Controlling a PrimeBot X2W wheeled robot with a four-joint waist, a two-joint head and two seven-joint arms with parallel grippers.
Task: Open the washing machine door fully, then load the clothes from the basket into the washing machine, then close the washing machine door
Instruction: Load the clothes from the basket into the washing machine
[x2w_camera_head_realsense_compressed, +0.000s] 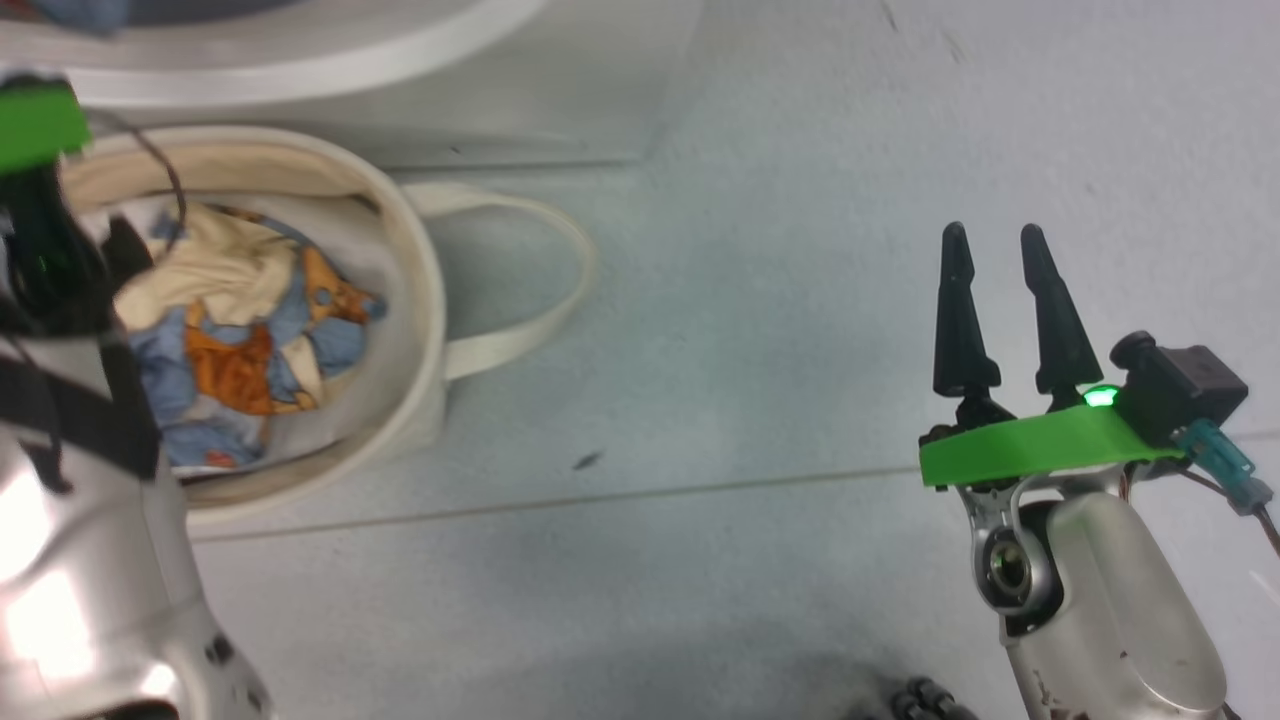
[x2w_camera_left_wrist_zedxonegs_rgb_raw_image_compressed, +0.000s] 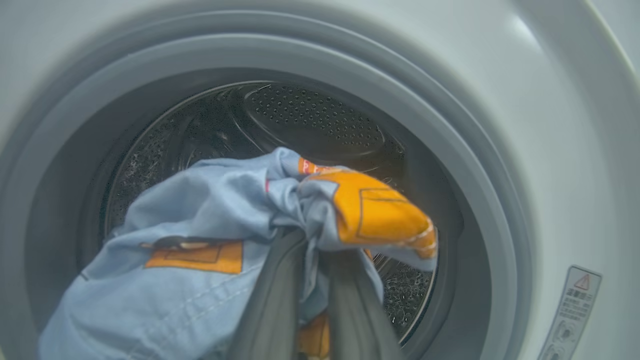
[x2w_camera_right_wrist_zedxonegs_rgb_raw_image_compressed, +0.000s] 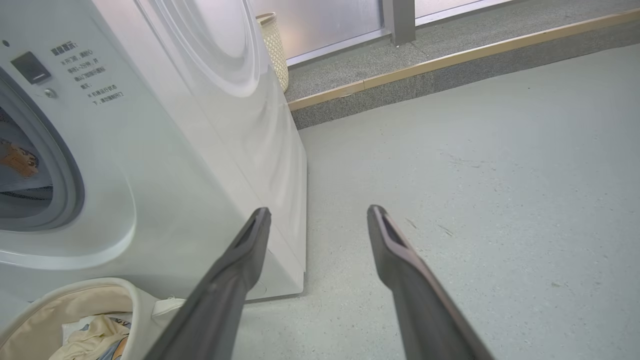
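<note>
Clothes: light-blue cloth (x2w_camera_left_wrist_zedxonegs_rgb_raw_image_compressed: 200, 210) with orange printed patches, bunched, centre and lower left of the left wrist view, before the drum mouth.
Left gripper (x2w_camera_left_wrist_zedxonegs_rgb_raw_image_compressed: 320, 245): fingers pinching the cloth's folds, bottom centre.
Washing machine (x2w_camera_left_wrist_zedxonegs_rgb_raw_image_compressed: 550, 125): white, with a grey seal (x2w_camera_left_wrist_zedxonegs_rgb_raw_image_compressed: 450, 150) and a dark perforated drum (x2w_camera_left_wrist_zedxonegs_rgb_raw_image_compressed: 310, 120).
Basket (x2w_camera_head_realsense_compressed: 415, 300): cream tub, left of the head view, holding more blue-and-orange cloth.
Right gripper (x2w_camera_head_realsense_compressed: 992, 232): fingers spread, empty, lower right over the floor (x2w_camera_head_realsense_compressed: 760, 300).

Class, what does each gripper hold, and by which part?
Left gripper: the clothes, pinched at a bunched fold. Right gripper: nothing; it is open.
</note>
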